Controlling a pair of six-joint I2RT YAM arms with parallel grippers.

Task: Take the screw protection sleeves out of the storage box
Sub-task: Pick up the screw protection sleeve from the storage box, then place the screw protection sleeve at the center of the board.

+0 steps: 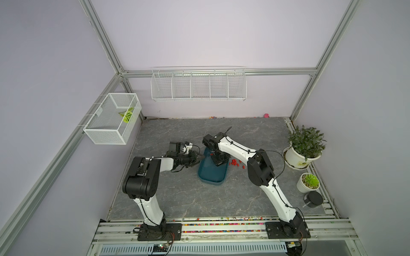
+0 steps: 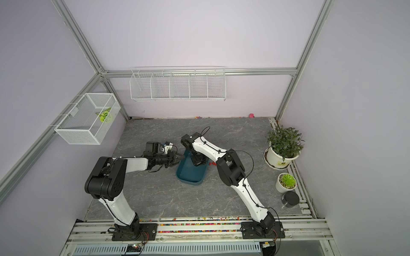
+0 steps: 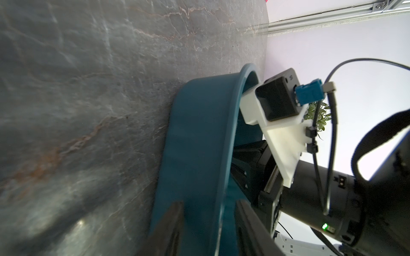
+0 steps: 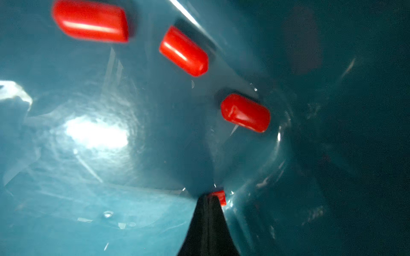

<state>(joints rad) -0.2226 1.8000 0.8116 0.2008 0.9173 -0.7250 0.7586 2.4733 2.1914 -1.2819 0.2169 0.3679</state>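
Observation:
The dark teal storage box (image 1: 213, 175) (image 2: 190, 175) lies mid-table in both top views. My left gripper (image 1: 200, 157) (image 3: 208, 206) is open astride the box's left wall (image 3: 195, 133), one finger outside and one inside. My right gripper (image 1: 218, 163) (image 4: 208, 196) reaches down into the box, its jaws pressed together. A red screw protection sleeve (image 4: 219, 197) sits pinched at their tips, mostly hidden. Three more sleeves (image 4: 91, 21) (image 4: 184, 51) (image 4: 245, 113) lie loose on the box floor (image 4: 88, 177). Several sleeves (image 1: 236, 163) (image 2: 212, 164) lie on the table just right of the box.
A leafy potted plant (image 1: 305, 144), a small succulent pot (image 1: 310, 182) and a black cylinder (image 1: 313, 199) stand along the right edge. A wire basket (image 1: 113, 120) and a wire rack (image 1: 198, 85) hang on the walls. Coloured beads (image 1: 221, 224) fill the front rail.

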